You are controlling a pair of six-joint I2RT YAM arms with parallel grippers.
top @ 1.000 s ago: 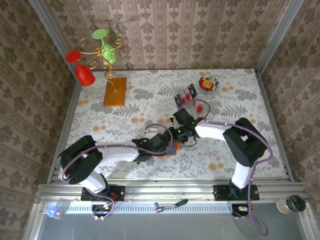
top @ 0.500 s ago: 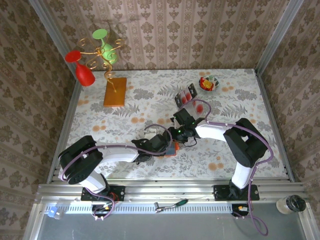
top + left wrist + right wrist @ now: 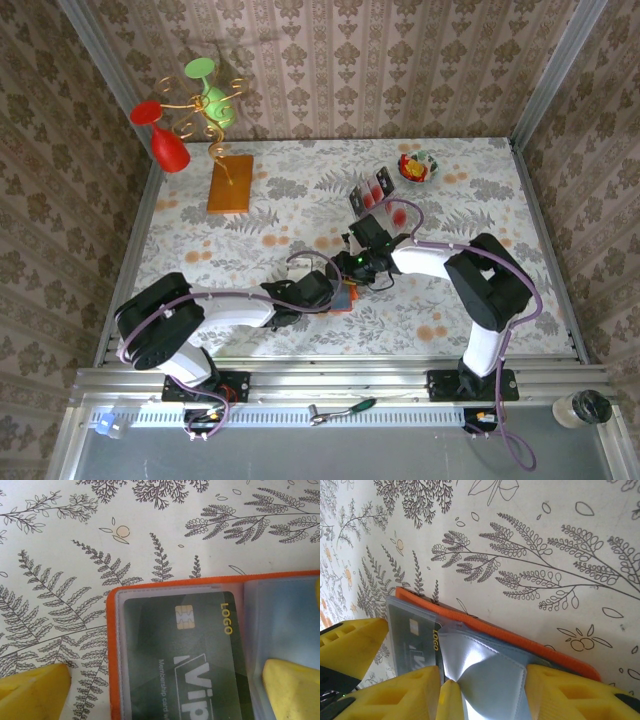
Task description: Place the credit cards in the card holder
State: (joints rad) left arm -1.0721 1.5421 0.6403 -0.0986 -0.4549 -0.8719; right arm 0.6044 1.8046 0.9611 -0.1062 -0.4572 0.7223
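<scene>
Left gripper (image 3: 165,680) has stayed still and gapes wide, one finger on the table (image 3: 60,555), the other on the open holder (image 3: 114,645). A dark card (image 3: 200,645) sits inside the holder's clear pocket. Right gripper (image 3: 485,690), half-closed, pinches its middle sleeve (image 3: 490,675)

The card holder (image 3: 113,655) is bright orange with grey-blue sleeves; the credit card (image 3: 150,655) in it is dark green-black with gold and white lettering. The bench (image 3: 60,545) is white, printed with dark ferns and small orange blossoms.
</scene>
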